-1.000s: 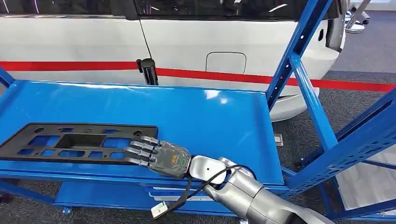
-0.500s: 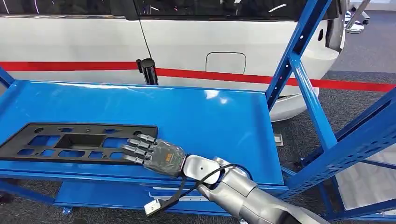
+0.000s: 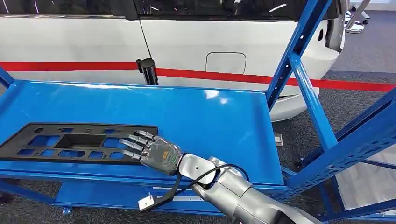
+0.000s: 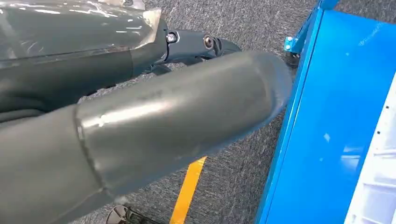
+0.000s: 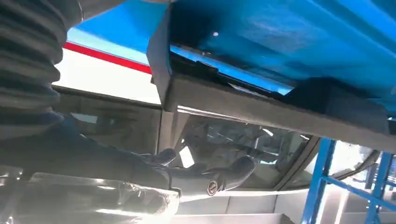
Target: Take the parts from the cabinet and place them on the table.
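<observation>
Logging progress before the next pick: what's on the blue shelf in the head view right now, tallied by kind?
Black perforated plastic part: 1, lying flat near the front edge of the blue shelf
Robot hand on the shelf: 1, the right hand, fingers over the part's right end
Total: 2

Your right hand [image 3: 156, 154] slid further left along the blue shelf's [image 3: 210, 121] front edge, fingers now spread over the black panel's [image 3: 70, 142] near right corner, silver forearm following, loose cable connector [image 3: 145, 203] swung left below the shelf
</observation>
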You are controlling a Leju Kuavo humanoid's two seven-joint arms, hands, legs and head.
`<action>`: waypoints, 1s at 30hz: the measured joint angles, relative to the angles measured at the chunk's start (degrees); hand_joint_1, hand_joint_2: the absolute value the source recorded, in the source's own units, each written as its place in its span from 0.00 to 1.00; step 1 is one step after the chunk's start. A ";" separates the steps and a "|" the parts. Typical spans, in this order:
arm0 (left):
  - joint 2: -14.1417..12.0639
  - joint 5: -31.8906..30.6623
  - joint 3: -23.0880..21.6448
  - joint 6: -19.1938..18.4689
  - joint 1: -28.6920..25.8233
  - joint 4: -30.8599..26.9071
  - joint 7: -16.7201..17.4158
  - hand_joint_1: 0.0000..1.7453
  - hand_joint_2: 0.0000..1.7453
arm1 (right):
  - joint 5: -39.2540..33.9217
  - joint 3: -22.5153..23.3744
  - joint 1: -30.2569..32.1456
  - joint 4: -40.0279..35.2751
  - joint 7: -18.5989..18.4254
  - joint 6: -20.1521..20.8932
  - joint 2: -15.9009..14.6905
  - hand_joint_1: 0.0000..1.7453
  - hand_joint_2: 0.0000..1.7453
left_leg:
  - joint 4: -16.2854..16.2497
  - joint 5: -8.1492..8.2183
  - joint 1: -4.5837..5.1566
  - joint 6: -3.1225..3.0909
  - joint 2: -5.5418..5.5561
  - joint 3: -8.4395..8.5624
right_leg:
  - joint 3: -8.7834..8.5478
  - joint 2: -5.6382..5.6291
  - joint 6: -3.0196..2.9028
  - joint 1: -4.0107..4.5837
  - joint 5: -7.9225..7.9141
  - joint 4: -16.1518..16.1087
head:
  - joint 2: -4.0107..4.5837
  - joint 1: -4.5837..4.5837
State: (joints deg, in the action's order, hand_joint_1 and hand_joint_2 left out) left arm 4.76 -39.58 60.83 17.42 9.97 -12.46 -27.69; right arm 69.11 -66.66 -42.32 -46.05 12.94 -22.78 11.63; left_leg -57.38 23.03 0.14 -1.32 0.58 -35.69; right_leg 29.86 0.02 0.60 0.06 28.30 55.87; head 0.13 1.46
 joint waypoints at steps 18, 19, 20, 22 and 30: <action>0.28 0.11 -0.22 -0.02 0.17 0.00 0.11 0.00 0.00 | 1.68 3.39 -0.73 3.98 -2.95 0.09 2.97 0.00 1.00 | 0.00 0.00 -0.01 0.00 0.00 -0.01 | 0.01 0.00 0.00 0.00 0.00 0.00 | 0.00 0.00; 0.31 0.11 -0.31 -0.02 0.19 0.00 0.11 0.00 0.00 | 1.68 3.61 -0.77 4.11 -2.97 0.09 3.17 0.00 1.00 | 0.00 0.00 -0.01 0.00 0.00 -0.01 | 0.01 0.00 0.00 0.00 0.00 0.00 | 0.00 -0.02; 0.33 0.11 -0.35 -0.02 0.20 0.00 0.13 0.00 0.00 | 1.70 3.74 -0.83 4.26 -2.97 0.09 3.30 0.00 1.00 | 0.00 0.00 -0.01 0.00 0.00 -0.01 | 0.01 0.00 0.00 0.00 0.00 0.01 | 0.00 0.00; 0.35 0.17 -0.37 0.00 0.20 0.00 0.20 0.00 0.00 | 1.84 3.93 -0.91 4.50 -2.97 0.15 3.52 0.00 1.00 | 0.00 0.00 -0.01 0.00 0.00 -0.01 | 0.01 0.00 0.00 0.00 0.00 0.01 | 0.00 0.00; 0.42 0.52 -0.42 0.04 0.19 0.00 0.20 0.00 0.00 | 1.99 4.09 -0.92 5.38 -3.04 0.26 4.06 0.00 1.00 | 0.00 0.00 -0.01 0.00 0.00 -0.01 | 0.01 0.00 -0.01 0.00 0.00 0.01 | 0.00 -0.02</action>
State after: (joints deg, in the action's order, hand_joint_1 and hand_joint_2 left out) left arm 5.18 -39.06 60.41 17.46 10.16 -12.46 -27.50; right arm 71.10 -62.58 -43.24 -40.68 9.90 -22.51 15.69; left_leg -57.38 23.02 0.13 -1.32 0.59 -35.70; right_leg 29.87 0.03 0.59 0.06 28.30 55.88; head 0.13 1.44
